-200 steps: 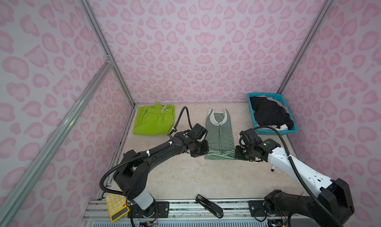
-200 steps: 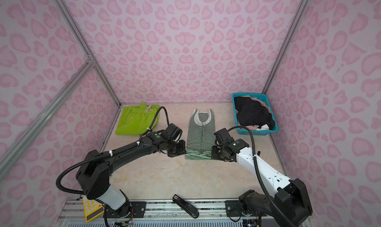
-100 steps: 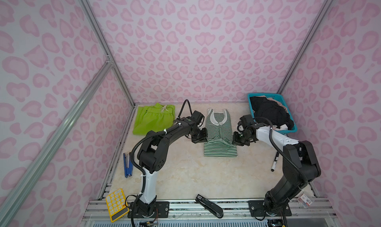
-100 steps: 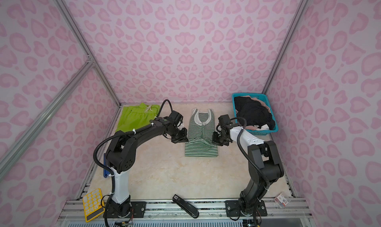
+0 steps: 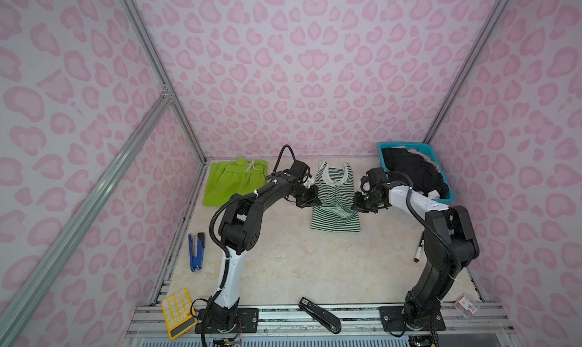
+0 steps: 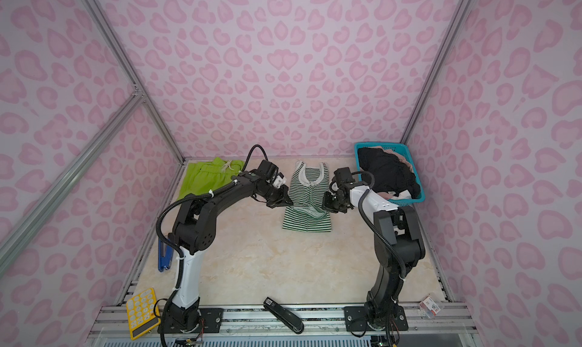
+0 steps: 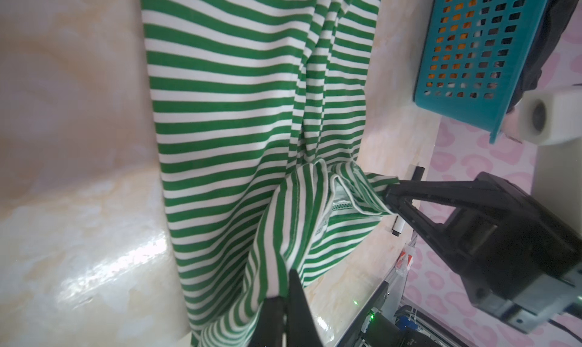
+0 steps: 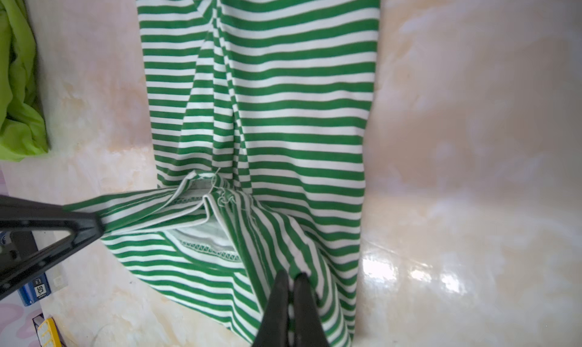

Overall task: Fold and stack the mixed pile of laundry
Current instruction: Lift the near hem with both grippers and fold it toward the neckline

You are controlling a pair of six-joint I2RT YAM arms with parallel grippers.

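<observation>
Green-and-white striped top [image 5: 335, 222] lies on the table [image 5: 283, 266] between the left gripper [image 5: 314, 203] and the right gripper [image 5: 356, 205]. Each gripper is closed tight on one hem corner, holding the hem lifted above the cloth.

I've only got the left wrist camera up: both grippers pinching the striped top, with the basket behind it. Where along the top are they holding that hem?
Observer: About midway along the striped top. The left gripper and right gripper sit at its two side edges, and the white neckline lies flat beyond them.
Operator: Where are the shorts?
Observer: The lime-green shorts lie flat at the far left corner of the table, apart from the top.
Operator: What's on top in the basket?
Observer: A black garment is heaped over the teal basket, with beige-pink cloth at its far rim.
</observation>
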